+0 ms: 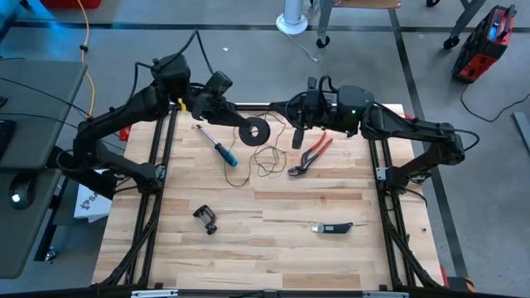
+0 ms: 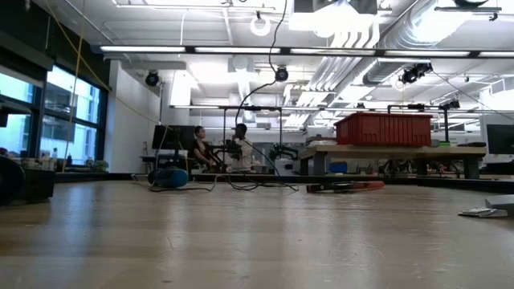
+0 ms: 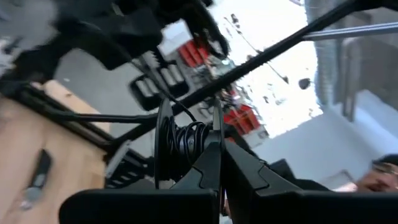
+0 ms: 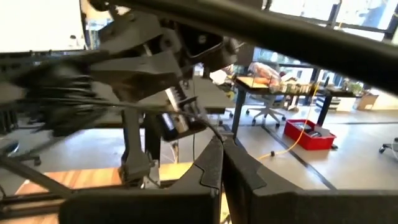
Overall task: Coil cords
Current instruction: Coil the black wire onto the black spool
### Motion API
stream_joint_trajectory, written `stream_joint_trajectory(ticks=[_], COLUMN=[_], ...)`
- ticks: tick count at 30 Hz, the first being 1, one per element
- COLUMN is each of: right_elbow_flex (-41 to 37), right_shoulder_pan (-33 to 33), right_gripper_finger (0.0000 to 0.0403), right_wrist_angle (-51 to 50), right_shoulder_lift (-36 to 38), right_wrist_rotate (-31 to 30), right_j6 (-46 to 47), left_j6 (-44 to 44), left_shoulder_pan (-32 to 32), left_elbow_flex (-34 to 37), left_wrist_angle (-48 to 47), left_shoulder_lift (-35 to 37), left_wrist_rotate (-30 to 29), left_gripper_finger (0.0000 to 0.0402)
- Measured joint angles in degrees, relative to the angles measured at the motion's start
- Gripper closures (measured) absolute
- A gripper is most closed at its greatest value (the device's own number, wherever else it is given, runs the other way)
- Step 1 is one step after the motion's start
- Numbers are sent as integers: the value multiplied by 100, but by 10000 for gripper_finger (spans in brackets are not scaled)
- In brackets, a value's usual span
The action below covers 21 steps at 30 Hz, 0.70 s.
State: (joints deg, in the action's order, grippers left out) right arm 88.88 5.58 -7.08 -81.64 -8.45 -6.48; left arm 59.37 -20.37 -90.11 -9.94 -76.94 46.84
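**Reel up in the left claw, thin cord trailing loose**

The left claw point(image 1: 234, 117) sits at the far middle of the surface point(image 1: 273, 248), clenched on the small round black reel point(image 1: 253, 131). In the left wrist view the 2 fingers point(image 3: 211, 168) meet tight on the rim of one of the reel's flanges, between which turns of dark wire are already wound. The reel looks light and rigid, so a firm pinch at the rim or core should hold; a smooth plastic disc could twist in the grip if the wire pulls sideways.

The cord point(image 1: 267, 160) is hair-thin and limp. It runs from the reel and lies in loose loops on the wood between the blue-handled screwdriver point(image 1: 222, 150) and the red pliers point(image 1: 312, 155). It will likely kink, tangle or snag easily, and wants gentle, even tension; a pinch near the reel would steer it best.

The right claw point(image 1: 297, 139) hangs just beside the reel, above the pliers, fingers point(image 4: 214, 163) closed together. Whether it pinches the wire I cannot tell; a thin line runs near its tips.
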Motion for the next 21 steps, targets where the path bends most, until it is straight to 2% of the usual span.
stream_joint_trajectory(ticks=[7, 14, 21], right_elbow_flex=[0, -2, 0], right_shoulder_pan=[5, 0, 0], right_gripper_finger=[403, 403, 403], right_wrist_angle=[547, 1120, 1684], right_shoulder_lift=[-174, -400, -587], right_wrist_rotate=[311, 398, 558], right_j6=[58, 526, 1146], left_j6=[651, 1241, 1351], left_shoulder_pan=[99, 81, -64], left_elbow_flex=[2, 4, 2], left_wrist_angle=[1188, 2674, 3382], left_shoulder_lift=[-364, -735, -861], left_wrist_rotate=[265, 263, 167], left_gripper_finger=[402, 402, 402])
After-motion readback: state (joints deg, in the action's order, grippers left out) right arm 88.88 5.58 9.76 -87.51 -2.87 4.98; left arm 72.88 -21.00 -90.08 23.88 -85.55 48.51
